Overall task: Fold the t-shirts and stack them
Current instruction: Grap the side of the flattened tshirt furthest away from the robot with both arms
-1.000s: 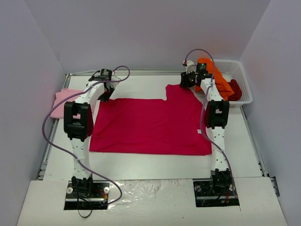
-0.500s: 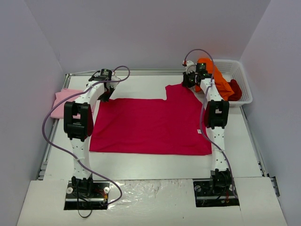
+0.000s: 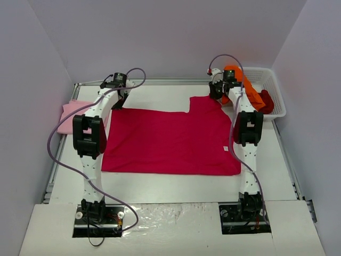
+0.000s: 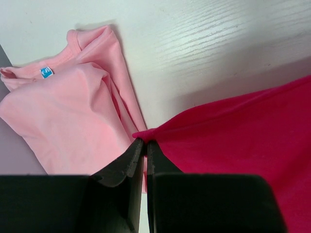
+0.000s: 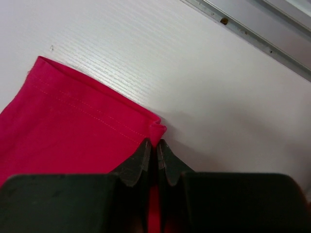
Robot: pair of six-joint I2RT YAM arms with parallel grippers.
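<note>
Worktop (image 3: 160, 184) is white, and both arms stand at its near edge. On it, in the middle, lies the big crimson shirt (image 3: 170, 141), spread out flat between the two arms. A white basket (image 3: 278, 98) sits at the far right corner. A pale pink shirt (image 3: 66, 114) lies folded at the left edge of the worktop, just beside the crimson shirt's far left corner. A bright orange shirt (image 3: 248, 92) hangs over the left side of the basket. A dark red shirt (image 3: 268, 101) lies inside the basket. The left pincer (image 4: 145, 141) is closed tight on the far left corner of the crimson shirt, and that corner is pulled up a little off the worktop. The right pincer (image 5: 156, 142) is closed tight on the far right corner of the same shirt, right at a stitched hem.
</note>
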